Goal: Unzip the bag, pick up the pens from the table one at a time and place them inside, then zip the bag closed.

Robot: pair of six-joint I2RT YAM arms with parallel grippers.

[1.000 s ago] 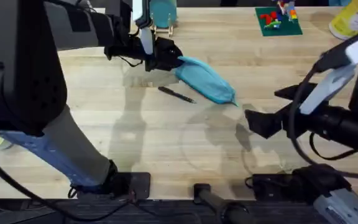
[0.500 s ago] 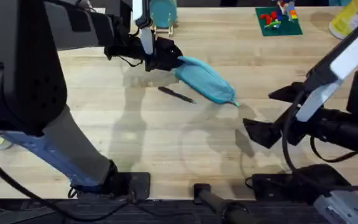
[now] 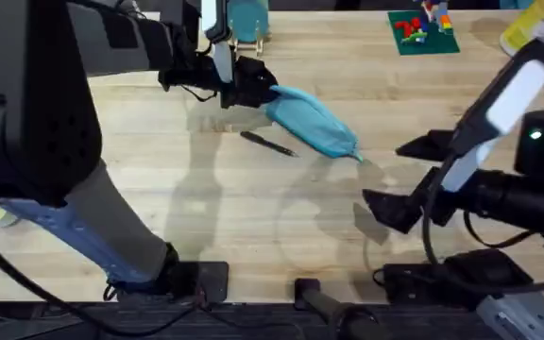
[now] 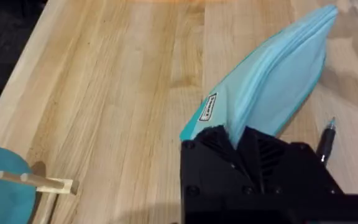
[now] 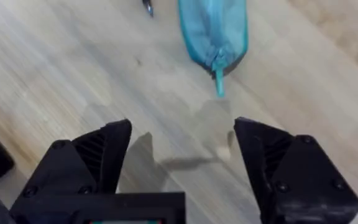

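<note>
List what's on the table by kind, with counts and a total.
Turquoise bag: 1
Dark pen: 1
Teal object on wooden stand: 1
Green plate with toy bricks: 1
Yellow-and-white container at the far right edge: 1
Small yellowish cup at the left edge: 1
Total: at least 6

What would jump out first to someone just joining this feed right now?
Probably the turquoise bag, lying diagonally mid-table with its far end clamped in the left gripper. One dark pen lies on the table just beside the bag, on its near side. The right gripper hovers open above bare wood, short of the bag's zipper-pull end.
</note>
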